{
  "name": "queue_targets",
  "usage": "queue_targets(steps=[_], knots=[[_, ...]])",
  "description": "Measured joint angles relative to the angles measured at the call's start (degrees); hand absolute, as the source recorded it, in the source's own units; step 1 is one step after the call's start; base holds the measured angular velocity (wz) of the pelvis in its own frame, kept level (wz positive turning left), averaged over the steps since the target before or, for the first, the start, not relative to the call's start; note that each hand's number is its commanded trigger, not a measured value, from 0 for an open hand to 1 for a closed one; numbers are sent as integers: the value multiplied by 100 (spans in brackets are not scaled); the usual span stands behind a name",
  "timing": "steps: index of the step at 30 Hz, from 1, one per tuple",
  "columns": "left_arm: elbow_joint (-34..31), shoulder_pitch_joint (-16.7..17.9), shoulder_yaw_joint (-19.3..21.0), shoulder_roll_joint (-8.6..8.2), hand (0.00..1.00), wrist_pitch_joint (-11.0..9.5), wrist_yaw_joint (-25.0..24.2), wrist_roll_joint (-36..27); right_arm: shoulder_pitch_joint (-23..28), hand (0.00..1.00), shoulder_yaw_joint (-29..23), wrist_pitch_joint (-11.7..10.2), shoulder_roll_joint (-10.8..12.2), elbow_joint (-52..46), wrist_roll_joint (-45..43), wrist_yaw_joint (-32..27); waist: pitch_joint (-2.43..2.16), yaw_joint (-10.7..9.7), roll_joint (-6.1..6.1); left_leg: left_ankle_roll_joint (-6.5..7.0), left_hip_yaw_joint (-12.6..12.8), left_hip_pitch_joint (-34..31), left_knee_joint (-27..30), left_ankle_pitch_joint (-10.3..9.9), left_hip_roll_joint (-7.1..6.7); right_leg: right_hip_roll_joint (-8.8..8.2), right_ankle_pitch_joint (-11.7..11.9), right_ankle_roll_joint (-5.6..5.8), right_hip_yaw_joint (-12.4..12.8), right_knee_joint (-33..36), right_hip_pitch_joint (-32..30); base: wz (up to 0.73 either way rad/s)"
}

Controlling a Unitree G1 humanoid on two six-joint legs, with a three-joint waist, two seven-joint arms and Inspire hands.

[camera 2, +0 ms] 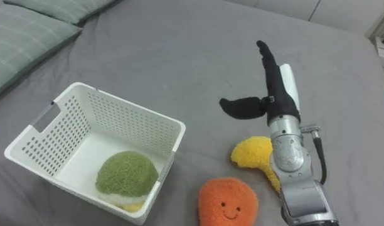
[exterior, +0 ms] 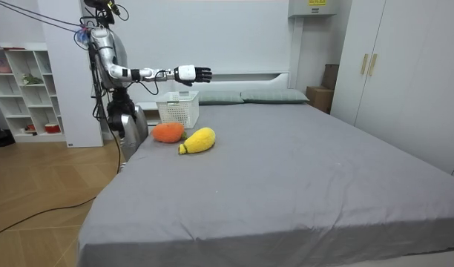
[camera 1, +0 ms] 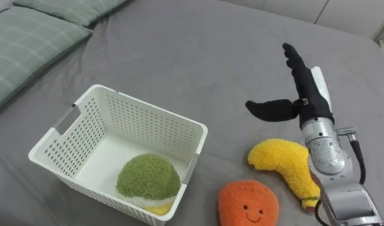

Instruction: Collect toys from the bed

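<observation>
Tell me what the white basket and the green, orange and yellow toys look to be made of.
The white basket is probably rigid moulded plastic, matte: its walls are a regular grid of small holes, with a cut-out handle. The green toy, orange toy and yellow toy look like matte plush fabric, with a fuzzy nubbly pile and soft rounded outlines. The orange toy's smiling face may be stitched or printed.

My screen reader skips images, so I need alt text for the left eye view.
The robot's right hand, fingers straight, hovers over a grey bed near a yellow plush banana and a smiling orange plush toy. To their left, a white basket holds a green plush toy.
</observation>
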Motion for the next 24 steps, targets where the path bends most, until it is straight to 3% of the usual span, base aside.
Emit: queue_targets(steps=[2, 5, 7, 16, 24], knots=[[1, 15, -2, -1, 0, 0, 0, 5, 10, 0, -72, -4, 0, 28, -7, 2, 27, -71, -2, 1, 8, -9, 5, -1, 0, -4, 0, 0, 8, 43, -36, -4], [-55, 139, 21, 1, 0, 7, 1, 11, 155, 0, -288, -7, -2, 123, -32, -40, 14, -139, -24, 16, 17, -28, 12, -11, 9, -13, -2, 3, 10, 48, -64, -1], [-198, 240, 30, 3, 0, 8, 1, 10, 283, 0, -397, -7, -4, 139, -99, -92, -24, -158, -72, 17, 23, -99, 30, -10, 4, -18, 1, 7, 8, 55, -130, 0], [-392, 413, 21, 4, 0, -34, 58, -5, 636, 0, -413, -14, -9, 513, -196, -111, -6, -211, -37, 19, 23, 15, -8, -11, 13, -14, 2, 13, 26, 48, -31, 0], [-358, 487, 2, 22, 0, -41, 157, -50, 659, 0, -415, -90, -23, 1890, -150, -109, -14, -269, -55, 20, 32, 12, 22, -11, 5, -20, 2, 13, 42, 62, -11, 0]])
